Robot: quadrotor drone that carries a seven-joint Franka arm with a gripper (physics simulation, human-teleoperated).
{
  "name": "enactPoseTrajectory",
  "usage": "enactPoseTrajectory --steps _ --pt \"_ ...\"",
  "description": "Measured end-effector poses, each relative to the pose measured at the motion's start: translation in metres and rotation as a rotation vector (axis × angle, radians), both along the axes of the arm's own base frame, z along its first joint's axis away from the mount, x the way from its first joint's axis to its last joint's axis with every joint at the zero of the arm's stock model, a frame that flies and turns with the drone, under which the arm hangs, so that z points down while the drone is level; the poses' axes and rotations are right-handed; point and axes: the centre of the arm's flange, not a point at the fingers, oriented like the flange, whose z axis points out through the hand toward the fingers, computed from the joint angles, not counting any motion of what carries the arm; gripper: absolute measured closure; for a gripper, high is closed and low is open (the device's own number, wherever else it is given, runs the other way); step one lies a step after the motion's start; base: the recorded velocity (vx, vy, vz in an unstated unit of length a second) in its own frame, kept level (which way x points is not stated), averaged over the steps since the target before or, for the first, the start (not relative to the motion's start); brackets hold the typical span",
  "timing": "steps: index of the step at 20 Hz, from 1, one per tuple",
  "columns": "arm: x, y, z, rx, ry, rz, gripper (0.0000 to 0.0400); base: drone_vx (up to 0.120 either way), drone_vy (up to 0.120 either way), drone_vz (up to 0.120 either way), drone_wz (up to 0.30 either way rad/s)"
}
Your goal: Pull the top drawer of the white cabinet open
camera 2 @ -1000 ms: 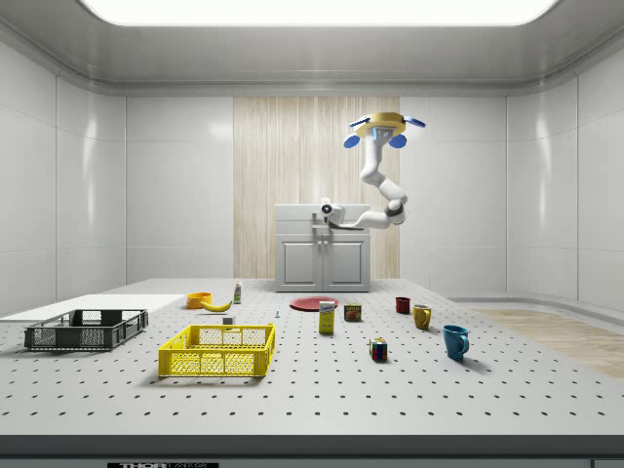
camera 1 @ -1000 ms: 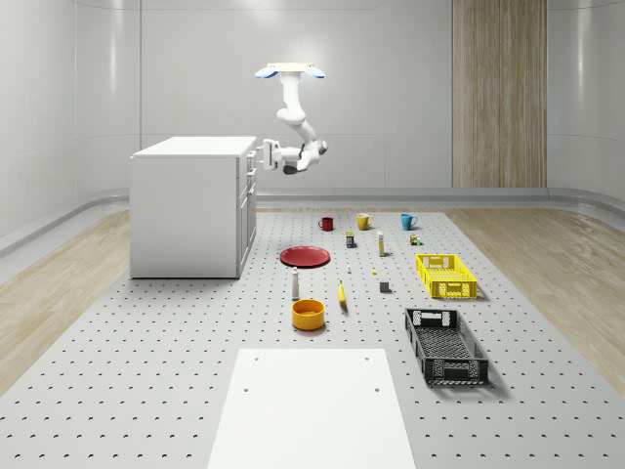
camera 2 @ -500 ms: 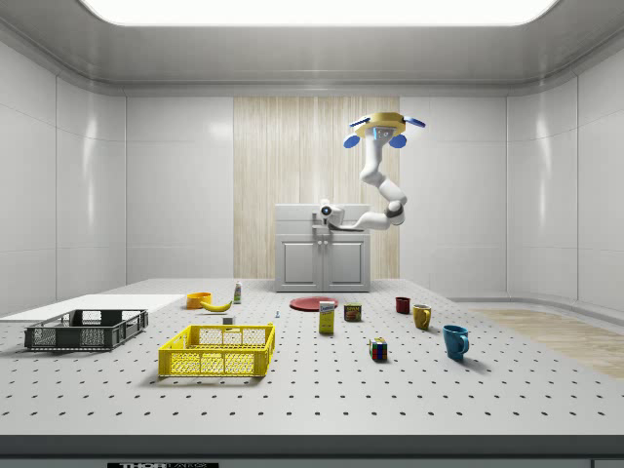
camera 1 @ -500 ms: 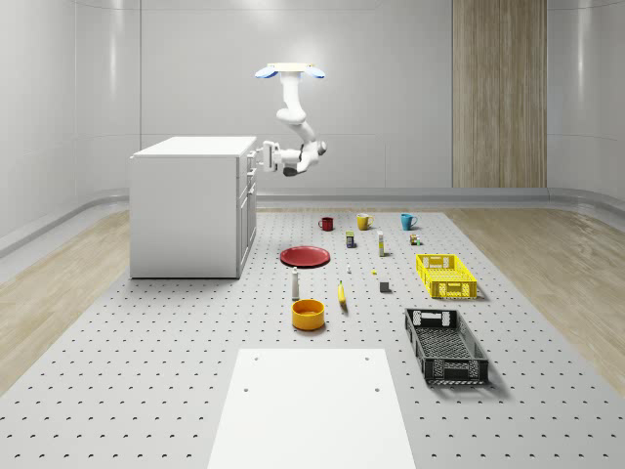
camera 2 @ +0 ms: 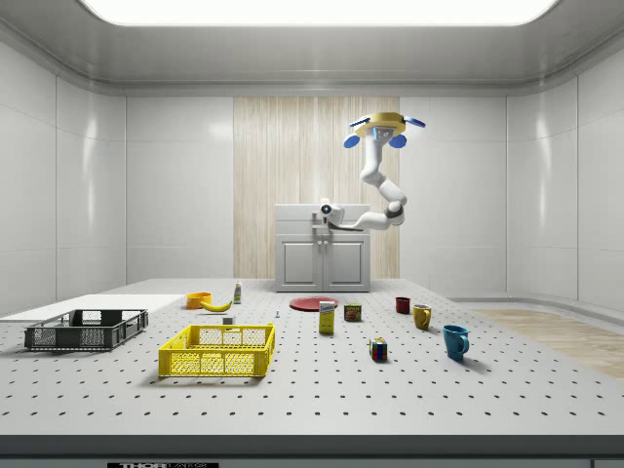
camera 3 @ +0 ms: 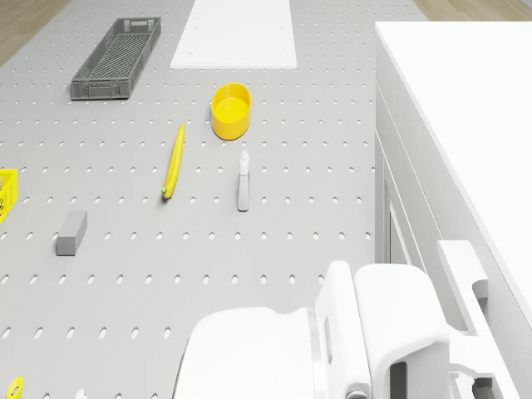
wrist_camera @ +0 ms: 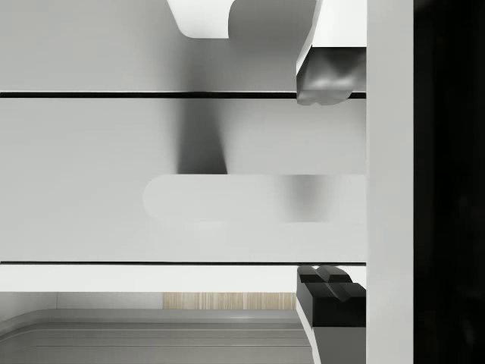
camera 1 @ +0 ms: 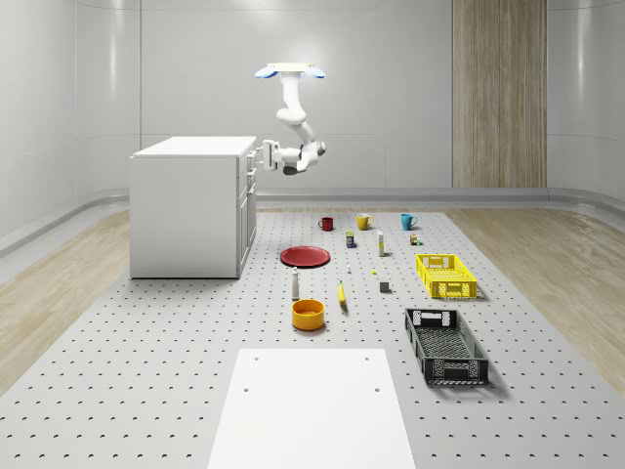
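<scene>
The two-finger gripper (wrist_camera: 330, 182) is open, with one fingertip above and one below the pale flat bar handle (wrist_camera: 227, 197) of the top drawer (wrist_camera: 114, 152). In the wrist view the fingertips (wrist_camera: 326, 83) stand nearer the middle of the handle, not at its end, and they do not touch it. The drawer looks closed, with its front flush with the big white box-shaped cabinet (camera 1: 186, 210).

To do this step well, I think the gripper should close firmly on the handle first, and only then pull straight outward, along the line of the drawer. A grip near the end of the bar may turn or slip, so staying near the middle seems safer. The drone must hold its height during the pull.

The white arm (camera 1: 293, 117) hangs down from the drone (camera 1: 290, 70), bends at the elbow and reaches sideways to the cabinet front, with the wrist about level. The drone hovers high beside the cabinet, over the grey perforated floor (camera 1: 146, 371), above the drawer side.
</scene>
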Motion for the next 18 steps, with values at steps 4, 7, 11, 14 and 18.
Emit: enactPoseTrajectory --steps 4,7,11,14,18 --pt "0.0 0.0 -0.003 0.0 0.0 0.0 0.0089 0.0 0.0 0.0 0.0" --pt "0.0 0.003 -0.004 0.0 0.0 0.0 0.0088 0.0 0.0 0.0 0.0" --pt "0.0 0.007 -0.005 0.0 0.0 0.0 0.0088 0.0 0.0 0.0 0.0" --pt "0.0 0.011 -0.005 0.0 0.0 0.0 0.0088 0.0 0.0 0.0 0.0" --pt "0.0 0.015 -0.005 0.0 0.0 0.0 0.0088 0.0 0.0 0.0 0.0"
